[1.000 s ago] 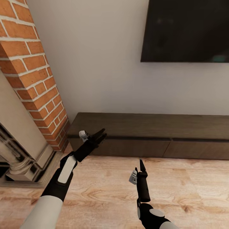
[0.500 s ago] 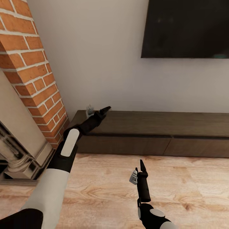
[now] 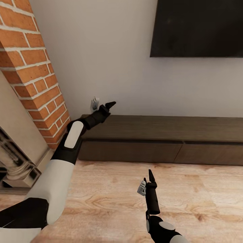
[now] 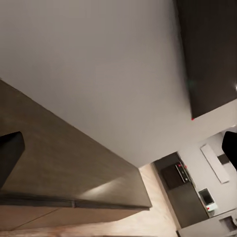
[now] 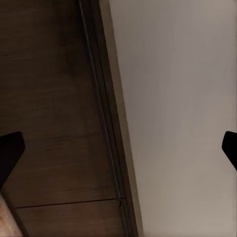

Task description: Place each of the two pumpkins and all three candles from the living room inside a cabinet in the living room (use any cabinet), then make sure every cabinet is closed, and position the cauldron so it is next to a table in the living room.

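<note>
Your left gripper (image 3: 108, 105) hangs above the left end of the long, low, dark brown wood-grain cabinet (image 3: 162, 130), fingers spread wide and holding nothing. Your right gripper (image 3: 150, 175) hovers over the pale wooden floor (image 3: 111, 199) in front of it, fingers also spread and empty. The cabinet stretches lengthwise along the white wall (image 3: 111, 60), its flat fronts closed, under the black wall-mounted screen (image 3: 197, 28).
</note>
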